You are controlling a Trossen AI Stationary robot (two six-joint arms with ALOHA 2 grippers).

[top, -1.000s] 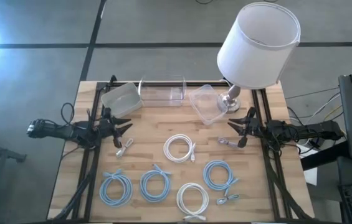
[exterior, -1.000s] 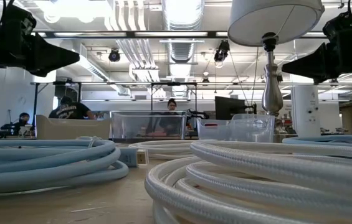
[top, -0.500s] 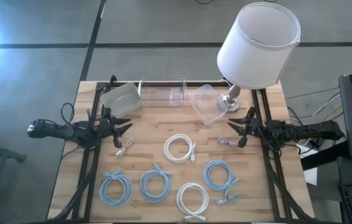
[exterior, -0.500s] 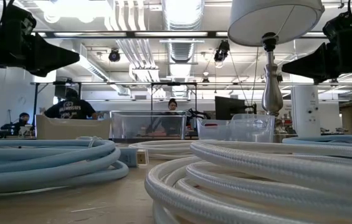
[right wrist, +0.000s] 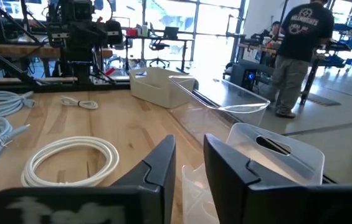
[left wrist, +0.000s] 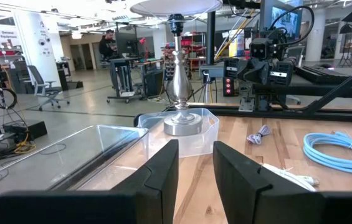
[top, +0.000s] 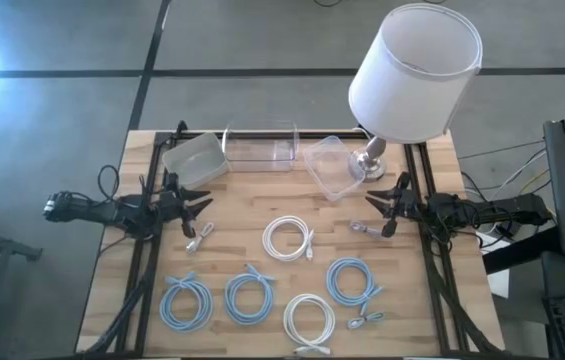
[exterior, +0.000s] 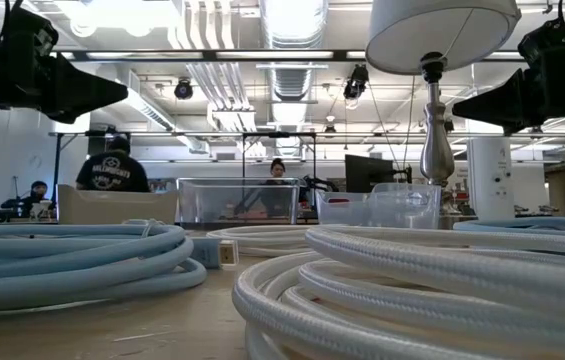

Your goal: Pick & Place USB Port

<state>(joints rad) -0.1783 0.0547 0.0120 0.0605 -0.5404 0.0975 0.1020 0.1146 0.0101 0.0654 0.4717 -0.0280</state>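
The left gripper (top: 200,205) hangs over the left side of the wooden table (top: 232,250), and its two fingers (left wrist: 163,177) stand a little apart with nothing between them. The right gripper (top: 376,206) is over the right side of the table, facing the left one, and its fingers (right wrist: 157,165) are also a little apart and hold nothing. A small grey USB cable (top: 199,237) lies on the wood just beside the left gripper, not touched by it. Another small grey USB cable (top: 363,228) lies near the right gripper, also free on the table. A third one (top: 364,321) lies close to the front edge, beside a blue coil (top: 352,280). In the middle of the table there is a white coiled cable (top: 288,239), and a second white coil (top: 309,318) is nearer the front. Two more blue coils (top: 186,303) (top: 249,297) lie at the front left. At the far edge stand three clear containers: a frosted bin (top: 195,160) on the left, a clear box (top: 259,147) in the middle, and a tilted clear tub (top: 328,166) next to the lamp base (top: 369,162). The white lamp shade (top: 414,72) rises over the far right corner. In the room behind, a person in a dark shirt (right wrist: 299,50) stands with the back to the table.
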